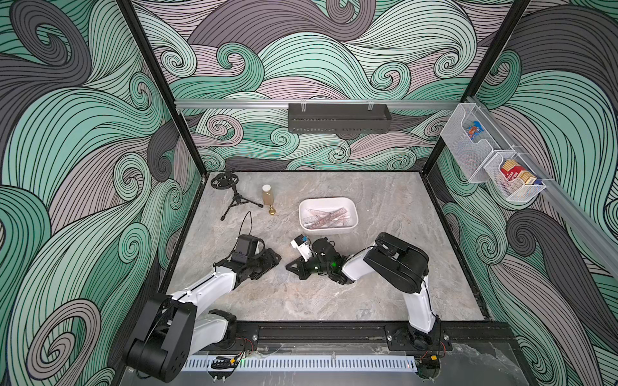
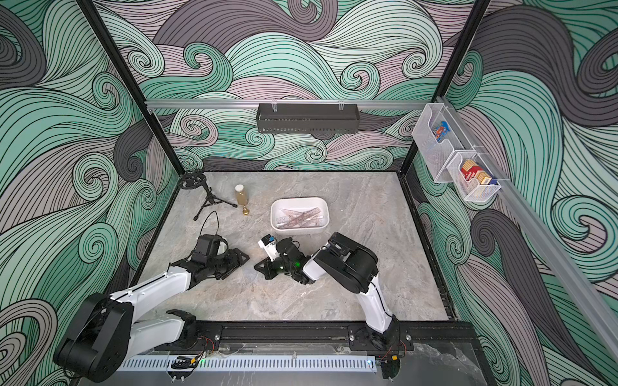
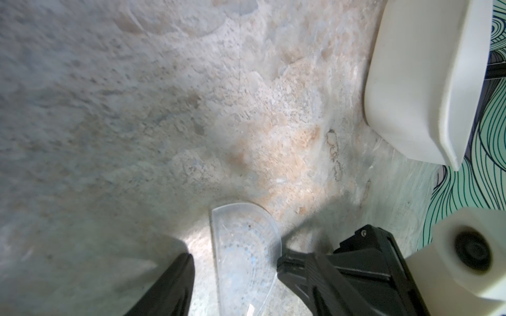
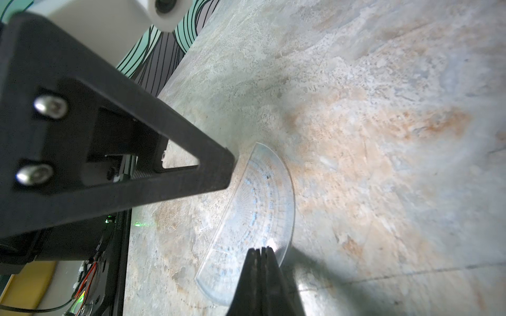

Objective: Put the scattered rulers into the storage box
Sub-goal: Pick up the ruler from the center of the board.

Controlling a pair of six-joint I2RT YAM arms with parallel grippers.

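A clear half-round protractor, one of the scattered rulers, lies flat on the stone table between my two grippers; it shows only faintly in a top view. My left gripper is open and low, and one of its fingers is beside the protractor's straight edge. My right gripper is shut, its tips resting on the protractor near the curved edge. The white storage box stands behind the right gripper. Several pinkish rulers lie inside it.
A black tripod stand, a small bottle and a little gold piece stand at the back left. A long black tray hangs on the back wall. White mesh baskets hang on the right wall.
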